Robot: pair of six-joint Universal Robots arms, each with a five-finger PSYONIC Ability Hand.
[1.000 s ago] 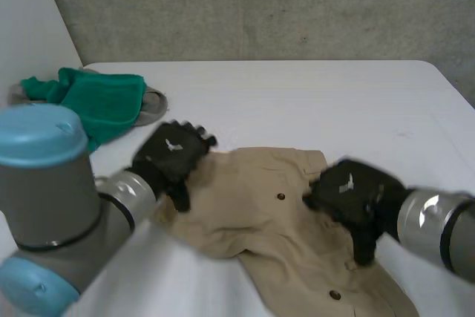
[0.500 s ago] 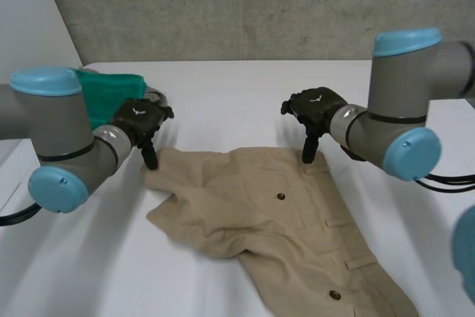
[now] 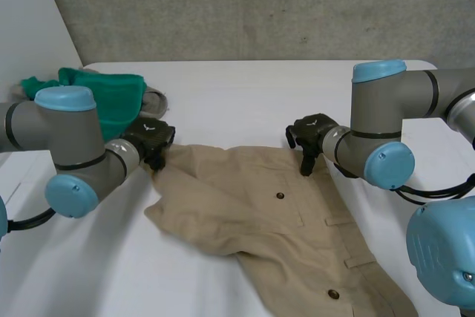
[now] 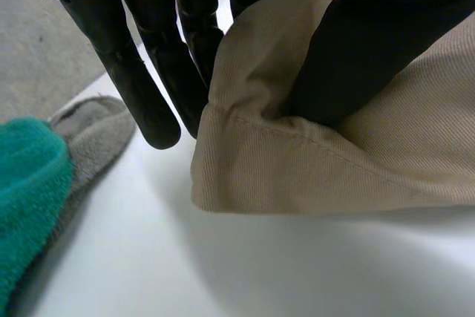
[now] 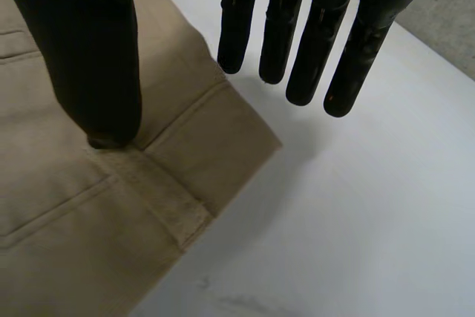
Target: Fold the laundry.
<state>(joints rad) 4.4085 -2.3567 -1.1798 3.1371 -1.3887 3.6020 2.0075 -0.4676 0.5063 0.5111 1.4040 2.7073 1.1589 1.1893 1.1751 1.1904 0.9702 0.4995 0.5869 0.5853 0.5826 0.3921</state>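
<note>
We are barely started: the tan trousers (image 3: 252, 206) lie spread, unfolded, on the surface (image 3: 260, 87). Our left hand (image 3: 152, 139) pinches one far corner between thumb and fingers. Our right hand (image 3: 308, 135) sets its thumb on the other, fingers straight, gripping nothing.

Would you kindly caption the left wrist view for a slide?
Left hand pinches a corner of the beige twill garment on the white table, beside a green cloth.
</note>
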